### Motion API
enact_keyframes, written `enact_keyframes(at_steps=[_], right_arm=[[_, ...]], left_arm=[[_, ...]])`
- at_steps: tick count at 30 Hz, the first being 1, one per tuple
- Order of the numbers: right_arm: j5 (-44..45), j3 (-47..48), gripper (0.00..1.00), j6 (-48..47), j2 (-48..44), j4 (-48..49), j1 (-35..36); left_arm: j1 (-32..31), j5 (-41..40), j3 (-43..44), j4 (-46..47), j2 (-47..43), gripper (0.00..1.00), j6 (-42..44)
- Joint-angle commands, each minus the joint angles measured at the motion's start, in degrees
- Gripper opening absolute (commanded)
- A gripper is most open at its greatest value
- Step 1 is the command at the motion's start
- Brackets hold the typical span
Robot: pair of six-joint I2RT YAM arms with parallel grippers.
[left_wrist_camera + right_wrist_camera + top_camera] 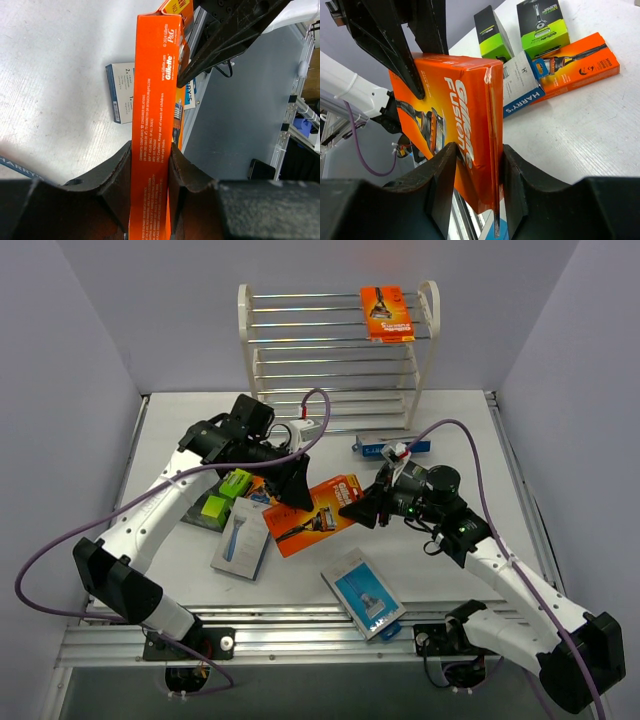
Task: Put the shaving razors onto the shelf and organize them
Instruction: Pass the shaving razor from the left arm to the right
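Orange razor pack (322, 512) over the worktop (455, 445), your left tool (296, 500) and right tool (360, 511) both clamped on it, seemingly mid-handover; next, free one tool and carry it to the shelf (246, 335).

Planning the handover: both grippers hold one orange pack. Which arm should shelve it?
Right gripper, probably: it clamps the held pack, and the shelved orange pack sits at the shelf's right end.

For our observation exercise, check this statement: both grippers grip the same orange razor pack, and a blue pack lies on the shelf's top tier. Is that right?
Not quite. The top-tier pack on the shelf is orange, not blue, as the top external view shows. The rest holds: the left gripper and right gripper both grip one orange pack.
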Motion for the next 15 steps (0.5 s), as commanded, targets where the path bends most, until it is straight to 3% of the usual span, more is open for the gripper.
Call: enact_keyframes(at_steps=[1,5,6,9,10,13,15], right_arm=[[-7.90,-0.12,0.12,2.01,-1.96,4.60,3.13],[-7.82,-0.56,0.05,3.07,-2.48,5.84,3.13],[-7.21,-0.39,0.03,3.07,-2.57,5.31,2.95],[-5.01,0.05,0.00,2.98,-2.66,3.47,1.82],[-4.40,0.23,0.00,3.07,-2.57,2.94,1.46],[-3.07,0.14,0.00,4.30,-2.22,3.11,-0.38],[-2.20,-0.47,0.00,5.79,-1.87,4.33,-0.83]], left_arm=[[1.88,-5.73,4.44,8.00,2.45,0.02,-0.41],[3.55,-6.00,5.05,8.35,3.68,0.04,-0.67],[3.98,-6.00,4.88,8.61,3.77,0.16,-1.11],[4.34,-7.05,3.04,11.76,3.16,0.31,-2.51],[4.60,-7.23,1.81,12.56,2.46,0.40,-3.04],[5.21,-8.28,0.49,15.20,1.40,0.55,-5.41],[5.57,-8.63,-0.22,16.69,1.05,0.59,-6.38]])
